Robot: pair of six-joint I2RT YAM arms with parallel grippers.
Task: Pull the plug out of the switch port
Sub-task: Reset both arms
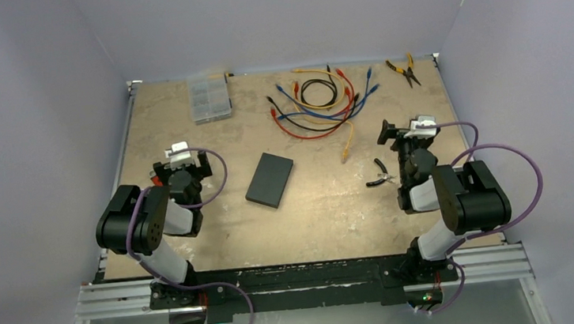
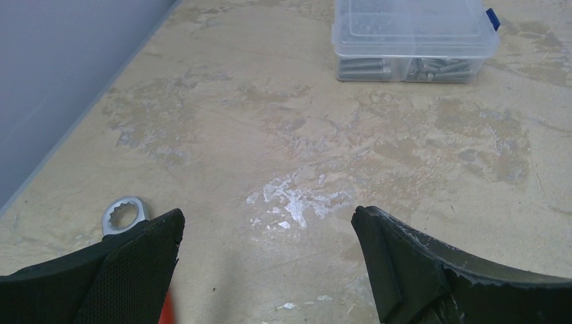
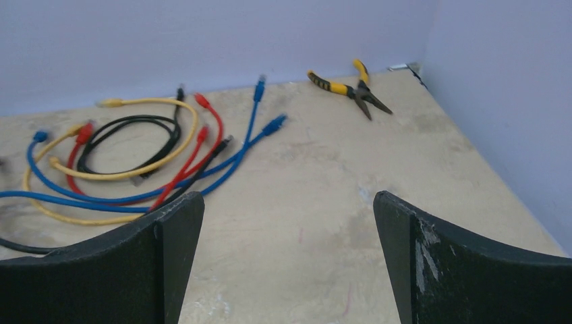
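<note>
Our left gripper [image 2: 266,226] and right gripper [image 3: 289,209] both hang released, holding nothing. The switch [image 1: 270,179] lies mid-table between them; we see no plug in it, the patch cables [image 1: 318,103] loose near the far edge.

A clear plastic compartment box [image 1: 209,98] sits near the far left corner of the worn tan table [image 1: 322,230], with metal parts showing through its walls. A loose tangle of blue, red, yellow and black cables [image 1: 318,103] lies at the far middle. Yellow-handled pliers [image 1: 404,71] lie in the far right corner, smaller dark-handled pliers [image 1: 380,175] nearer on the right, and a spanner's ring end [image 2: 125,214] shows at the left
</note>
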